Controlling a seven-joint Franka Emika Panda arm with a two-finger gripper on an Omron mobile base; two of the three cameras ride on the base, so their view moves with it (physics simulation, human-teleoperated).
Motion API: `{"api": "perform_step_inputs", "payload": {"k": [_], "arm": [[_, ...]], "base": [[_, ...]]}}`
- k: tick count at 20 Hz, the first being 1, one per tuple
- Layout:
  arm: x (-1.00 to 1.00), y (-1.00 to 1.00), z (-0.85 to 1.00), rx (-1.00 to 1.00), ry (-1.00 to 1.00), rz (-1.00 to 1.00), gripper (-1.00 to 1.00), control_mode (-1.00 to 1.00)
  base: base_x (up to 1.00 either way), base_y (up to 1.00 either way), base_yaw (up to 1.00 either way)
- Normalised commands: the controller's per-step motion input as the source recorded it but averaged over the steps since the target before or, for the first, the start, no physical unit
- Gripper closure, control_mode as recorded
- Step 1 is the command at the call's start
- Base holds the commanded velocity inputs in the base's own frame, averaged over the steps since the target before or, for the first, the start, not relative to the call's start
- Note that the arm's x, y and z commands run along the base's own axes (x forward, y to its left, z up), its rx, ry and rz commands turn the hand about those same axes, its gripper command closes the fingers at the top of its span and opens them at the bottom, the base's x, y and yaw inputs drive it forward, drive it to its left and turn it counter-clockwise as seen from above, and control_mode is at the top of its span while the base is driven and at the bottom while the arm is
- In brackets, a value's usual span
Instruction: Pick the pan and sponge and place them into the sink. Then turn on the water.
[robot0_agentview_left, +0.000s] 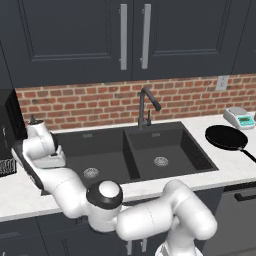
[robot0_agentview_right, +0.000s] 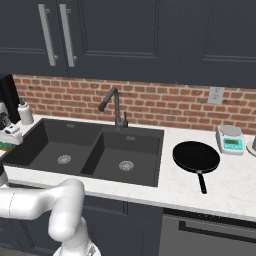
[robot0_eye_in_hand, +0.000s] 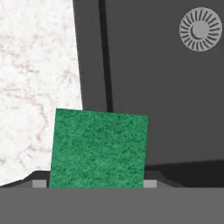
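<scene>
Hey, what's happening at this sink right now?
The robot arm has its tool over the left edge of the sink, with the green sponge between its fingers, partly above the counter and partly above the left basin. The pan sits on the counter right of the sink, not yet placed. No water runs from the faucet.

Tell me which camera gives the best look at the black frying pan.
The right base view: the round black frying pan lies whole on the white counter, handle toward the camera. The left base view shows it at the right edge, handle cut off.
</scene>
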Motion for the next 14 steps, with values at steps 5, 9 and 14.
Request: {"api": "perform_step_inputs", "payload": {"k": [5, 9, 14], "arm": [[-0.58, -0.97, 0.04, 0.09, -0.04, 0.00, 1.00, -1.00], [-0.09, -0.94, 0.46, 0.02, -0.06, -0.01, 1.00, -1.00], [-0.23, -0.73, 0.87, 0.00, -0.01, -0.02, 1.00, -1.00]], "base": [[0.00, 0.00, 0.00], [0.00, 0.00, 0.00], [0.00, 0.00, 0.00]]}}
